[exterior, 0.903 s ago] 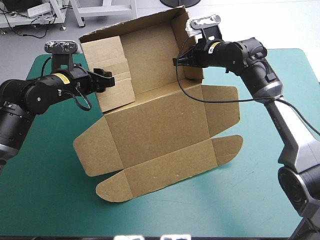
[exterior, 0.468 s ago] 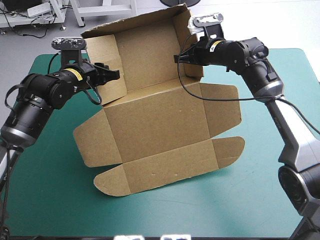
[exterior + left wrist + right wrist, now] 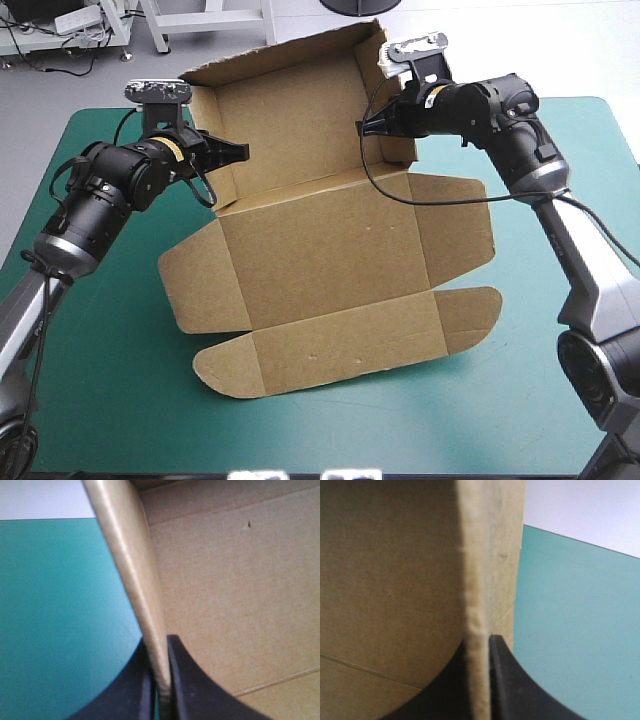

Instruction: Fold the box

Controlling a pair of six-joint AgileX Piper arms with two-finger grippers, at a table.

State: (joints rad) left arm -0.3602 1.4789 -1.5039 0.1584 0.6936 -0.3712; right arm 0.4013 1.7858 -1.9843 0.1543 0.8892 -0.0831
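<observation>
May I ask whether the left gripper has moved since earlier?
Yes: the left gripper, shut on the box, moved away from the left edge of the table.

A: Brown box (image 3: pixel 330 260)?
B: Cut board, half formed. Sits near the middle of the table (image 3: pixel 100 400), turned slightly.
A: Raised anywhere?
B: At 12 o'clock, yes. Back wall upright, side walls folded forward at 10 and 2 o'clock.
A: And toward 6 o'clock?
B: Spread open, unfolded. Wide base panel, side flaps at 9 and 3 o'clock, round-cornered strip nearest 6.
</observation>
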